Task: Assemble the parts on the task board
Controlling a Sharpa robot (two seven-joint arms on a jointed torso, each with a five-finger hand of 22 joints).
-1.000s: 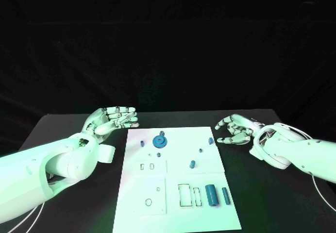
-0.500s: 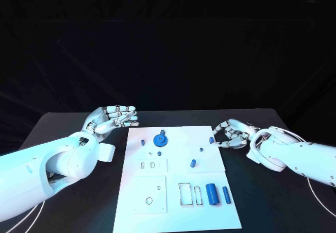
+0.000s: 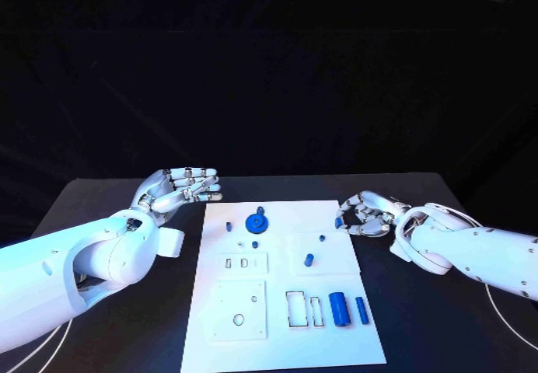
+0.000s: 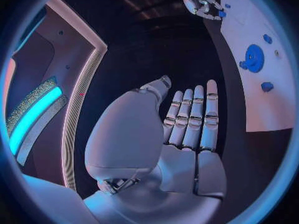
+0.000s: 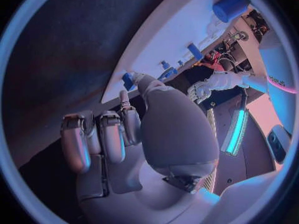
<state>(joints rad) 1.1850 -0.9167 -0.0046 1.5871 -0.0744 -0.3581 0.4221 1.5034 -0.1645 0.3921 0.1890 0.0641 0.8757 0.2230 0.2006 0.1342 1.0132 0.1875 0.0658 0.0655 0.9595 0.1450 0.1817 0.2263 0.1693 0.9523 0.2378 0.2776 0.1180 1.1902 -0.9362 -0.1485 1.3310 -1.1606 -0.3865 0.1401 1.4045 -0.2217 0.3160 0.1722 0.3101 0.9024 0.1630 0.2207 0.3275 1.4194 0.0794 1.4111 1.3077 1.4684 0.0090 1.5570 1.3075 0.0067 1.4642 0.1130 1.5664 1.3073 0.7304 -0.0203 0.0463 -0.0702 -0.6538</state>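
The task board is seen as a plain white plate, set off against the black table beneath it. At the far end of the board, a round blue disc is shown, with small blue pegs beside it and nearer the board's middle. At the near end of the board, two blue cylinders are laid, next to rectangular slots outlined in dark lines. Both arms are cased in white; the left hand and the right hand, off the board's far corners, are finished in silver with darker bands at the finger segments.
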